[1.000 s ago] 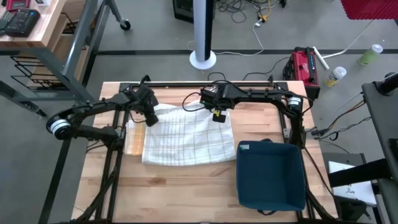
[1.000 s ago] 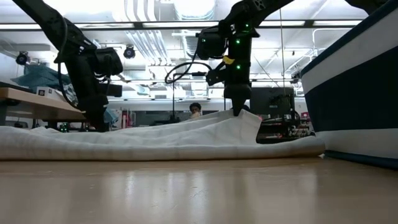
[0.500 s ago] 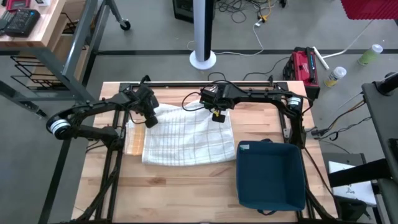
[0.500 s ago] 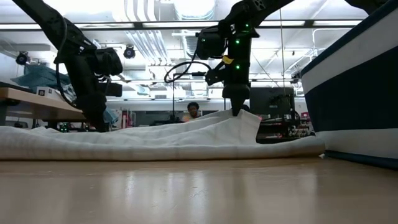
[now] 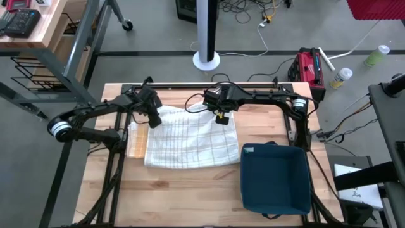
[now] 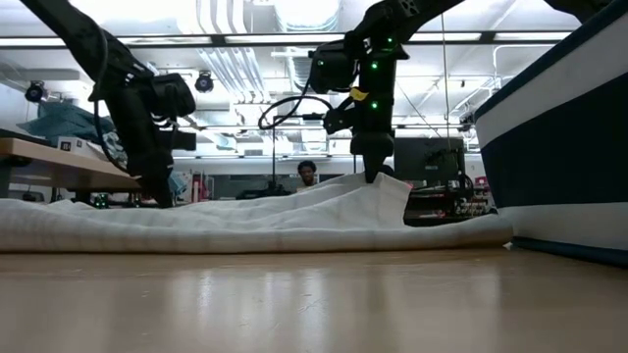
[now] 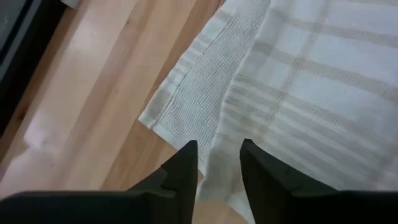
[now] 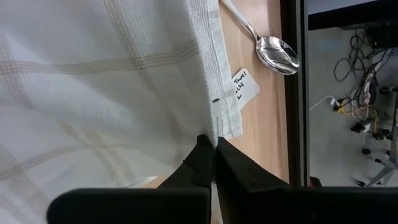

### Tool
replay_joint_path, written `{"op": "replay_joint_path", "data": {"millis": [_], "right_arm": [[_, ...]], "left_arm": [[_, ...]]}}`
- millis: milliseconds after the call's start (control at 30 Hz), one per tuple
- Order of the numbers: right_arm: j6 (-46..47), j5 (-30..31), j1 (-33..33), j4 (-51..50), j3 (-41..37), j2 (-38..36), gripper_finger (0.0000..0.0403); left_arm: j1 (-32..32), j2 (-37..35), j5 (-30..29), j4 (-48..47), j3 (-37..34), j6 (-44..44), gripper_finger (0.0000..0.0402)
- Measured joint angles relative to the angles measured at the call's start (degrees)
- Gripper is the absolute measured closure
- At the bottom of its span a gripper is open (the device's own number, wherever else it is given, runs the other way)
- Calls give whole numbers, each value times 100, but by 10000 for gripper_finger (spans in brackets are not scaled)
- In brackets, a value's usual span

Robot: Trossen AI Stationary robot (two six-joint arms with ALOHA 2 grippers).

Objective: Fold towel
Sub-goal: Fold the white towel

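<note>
One towel [image 5: 190,140], right claw [image 8: 214,152] clamped on its edge, left claw [image 7: 219,167] seemingly apart above it.

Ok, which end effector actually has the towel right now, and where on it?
The right end effector is pinched on the towel's far right edge, near the corner. The left end effector is open over the far left corner, gripping nothing.

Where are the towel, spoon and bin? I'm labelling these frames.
towel [image 5: 190,142], high view, middle of the cloth
spoon [image 8: 278,53], right wrist view, its bowl
bin [image 5: 276,201], high view, near wall
</note>
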Motion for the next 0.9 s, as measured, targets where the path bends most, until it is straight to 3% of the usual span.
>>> {"op": "replay_joint_path", "data": {"millis": [367,467,600,900], "right_arm": [[-24,-2,0,20,0,0,403],[-60,-4,0,24,0,0,403],[-90,-2,0,23,0,0,403],[29,2,4,-417,0,-63,403]], "left_arm": [[0,493,56,114,-2,73,274],[-2,565,390,83,-2,205,297],[-56,476,435,69,-2,282,382],[-63,-75,139,-606,84,2,400]]}}
